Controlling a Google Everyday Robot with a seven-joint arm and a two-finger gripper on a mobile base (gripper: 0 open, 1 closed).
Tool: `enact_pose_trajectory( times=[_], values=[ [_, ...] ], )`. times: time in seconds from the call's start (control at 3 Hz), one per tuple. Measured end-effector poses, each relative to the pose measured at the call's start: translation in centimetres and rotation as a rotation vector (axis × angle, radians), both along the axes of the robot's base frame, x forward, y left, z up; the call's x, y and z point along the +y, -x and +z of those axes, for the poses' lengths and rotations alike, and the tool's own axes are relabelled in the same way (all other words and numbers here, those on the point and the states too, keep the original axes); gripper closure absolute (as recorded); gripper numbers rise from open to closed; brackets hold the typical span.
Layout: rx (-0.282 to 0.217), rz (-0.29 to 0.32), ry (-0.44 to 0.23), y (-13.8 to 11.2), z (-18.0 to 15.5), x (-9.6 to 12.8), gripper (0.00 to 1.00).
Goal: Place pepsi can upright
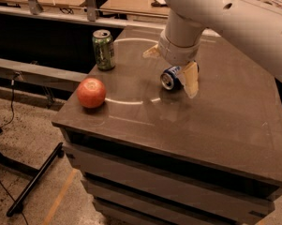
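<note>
The pepsi can (170, 78) is dark blue with a silver top and lies on its side on the brown table (215, 121), its top facing the front left. My gripper (171, 65) hangs from the white arm right over the can. It is open, with one pale finger (150, 52) to the can's back left and the other finger (191, 79) at its right side. The fingers straddle the can and are not closed on it. The right finger hides the can's rear part.
A green can (103, 49) stands upright at the table's back left. A red apple (91, 92) sits near the front left edge. A pale ring mark curves across the tabletop. Black stand legs (33, 182) lie on the floor at the left.
</note>
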State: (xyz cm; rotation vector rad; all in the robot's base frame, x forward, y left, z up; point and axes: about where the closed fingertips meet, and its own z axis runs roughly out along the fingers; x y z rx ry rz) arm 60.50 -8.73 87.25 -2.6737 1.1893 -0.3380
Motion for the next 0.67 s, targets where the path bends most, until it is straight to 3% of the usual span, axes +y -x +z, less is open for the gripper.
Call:
enact_pose_trajectory(
  times=[0.67],
  values=[
    [0.065, 0.064, 0.009, -1.0, -2.1, -0.4, 0.0]
  ],
)
